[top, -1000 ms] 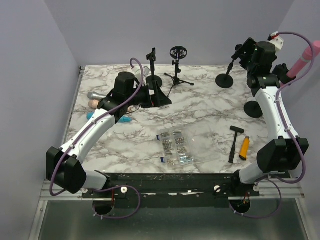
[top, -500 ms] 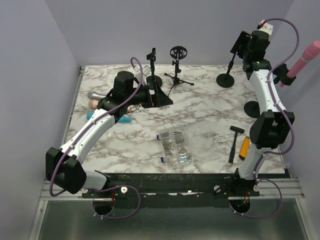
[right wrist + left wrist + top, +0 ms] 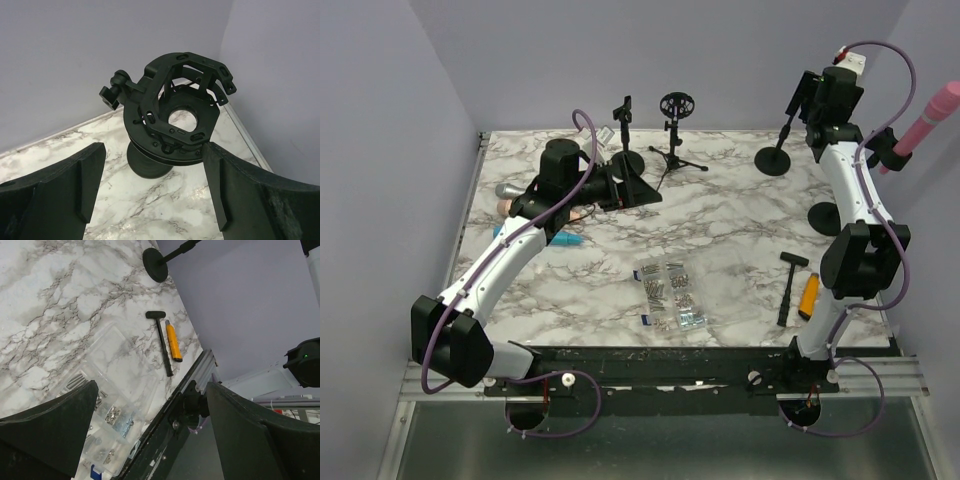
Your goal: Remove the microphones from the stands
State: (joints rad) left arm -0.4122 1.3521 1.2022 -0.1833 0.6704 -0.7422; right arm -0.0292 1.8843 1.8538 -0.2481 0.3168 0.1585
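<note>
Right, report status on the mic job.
Left pincer open, empty. Right pincer open, facing empty shock mount. Pink mic in clip, far right.

Pink microphone (image 3: 932,112) tilts up at the far right, seemingly clipped to a black round-based stand (image 3: 825,217).

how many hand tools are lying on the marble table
2: a black hammer and, right of it, an orange-handled tool, both near the right front corner. Others may be hidden.
</note>
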